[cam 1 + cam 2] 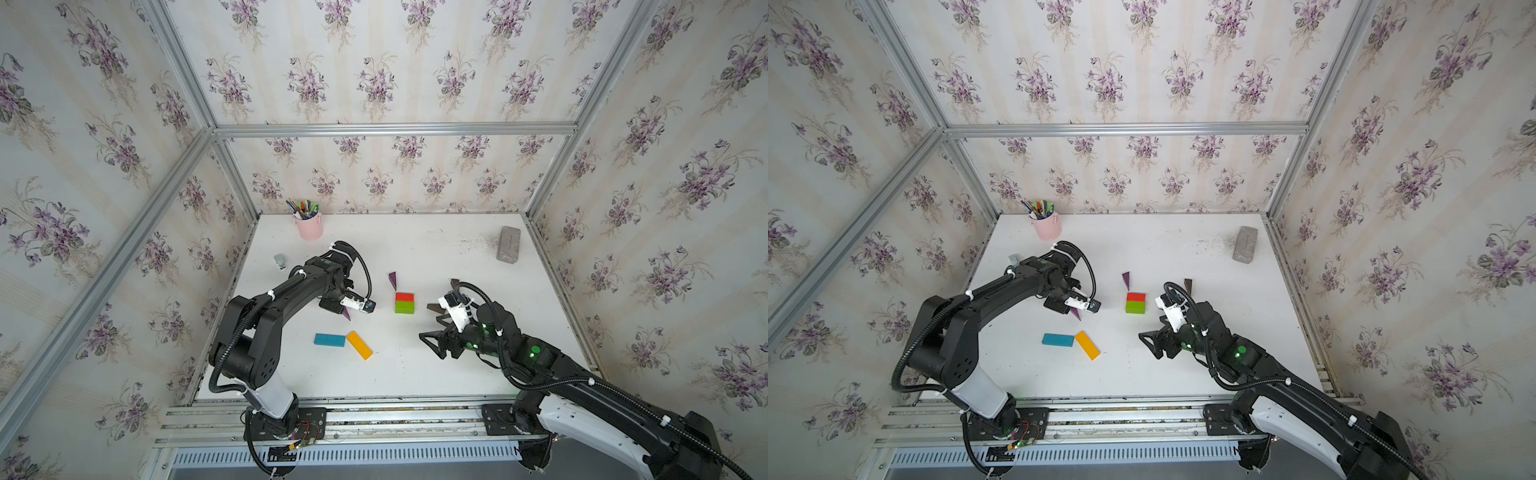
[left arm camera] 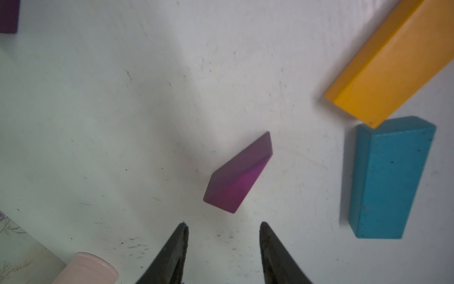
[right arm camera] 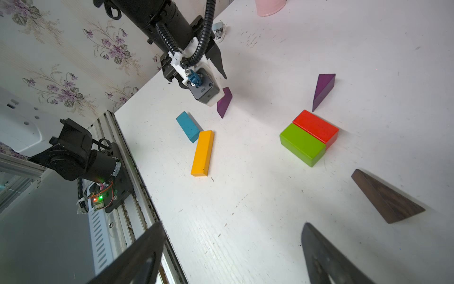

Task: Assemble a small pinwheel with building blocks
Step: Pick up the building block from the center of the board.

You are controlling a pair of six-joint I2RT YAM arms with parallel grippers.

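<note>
Wedge [image 2: 235, 177], purple, lies just in front of L gripper [image 2: 223, 225], jaws apart, nothing held. R gripper [image 3: 233, 225] well apart from wedge, jaws wide, empty.

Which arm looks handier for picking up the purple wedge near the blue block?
Left. The left gripper hangs just over that purple wedge, jaws open and empty. The right gripper, also open, sits farther off, near a brown wedge.

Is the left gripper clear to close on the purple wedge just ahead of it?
Probably yes. The left gripper is open and empty, the purple wedge lies free just ahead of its tips, and the blue bar sits well aside.
</note>
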